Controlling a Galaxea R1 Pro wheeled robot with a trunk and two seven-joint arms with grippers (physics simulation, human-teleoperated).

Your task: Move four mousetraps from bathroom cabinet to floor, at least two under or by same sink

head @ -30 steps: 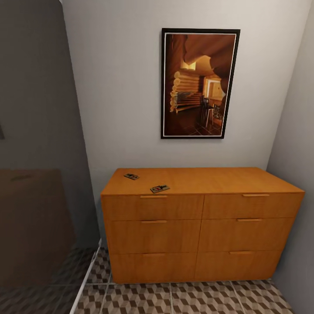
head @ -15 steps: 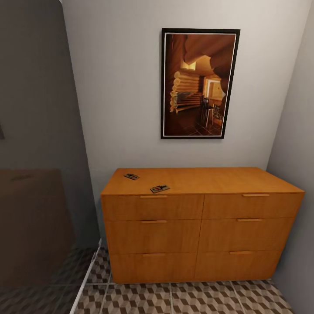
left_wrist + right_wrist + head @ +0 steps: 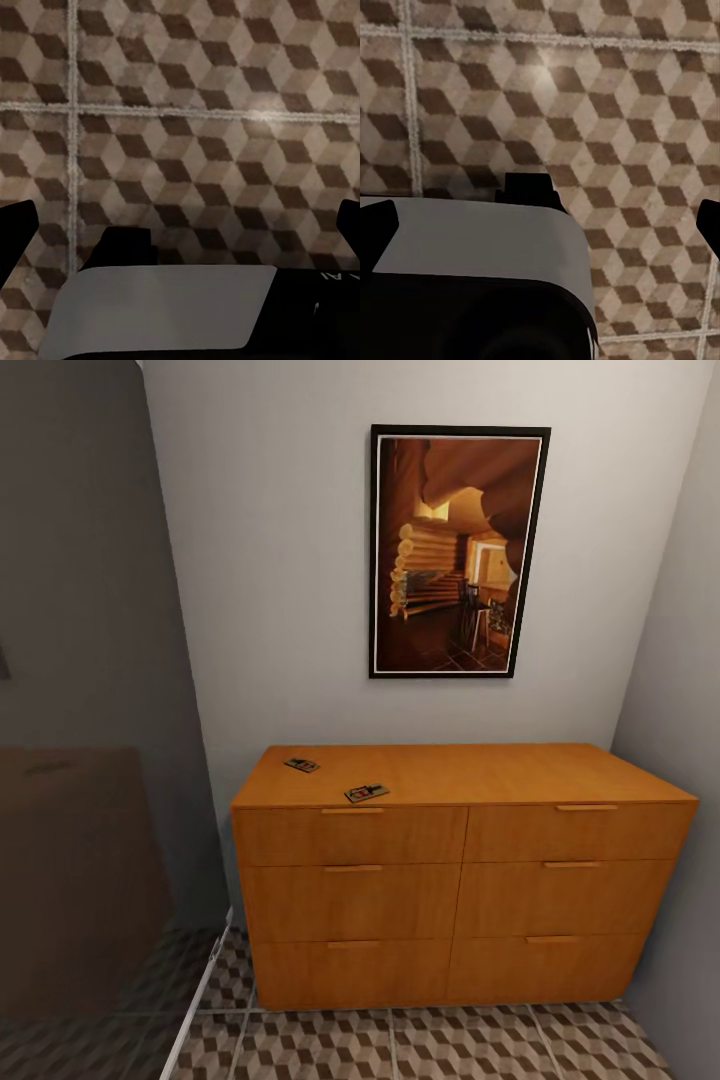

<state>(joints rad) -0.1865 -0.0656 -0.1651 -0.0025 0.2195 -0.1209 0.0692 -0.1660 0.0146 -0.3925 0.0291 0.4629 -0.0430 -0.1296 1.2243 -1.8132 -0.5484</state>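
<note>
Faint pale letters sit on the dark robot part in the left wrist view, too small to read. The left gripper (image 3: 180, 225) is spread wide over the floor (image 3: 187, 112) and holds nothing. The right gripper (image 3: 544, 221) is spread wide too, with nothing in it. Two mousetraps (image 3: 367, 793) (image 3: 301, 765) lie apart on top of the cabinet (image 3: 450, 880), near its left end. A picture (image 3: 458, 552) hangs above.
</note>
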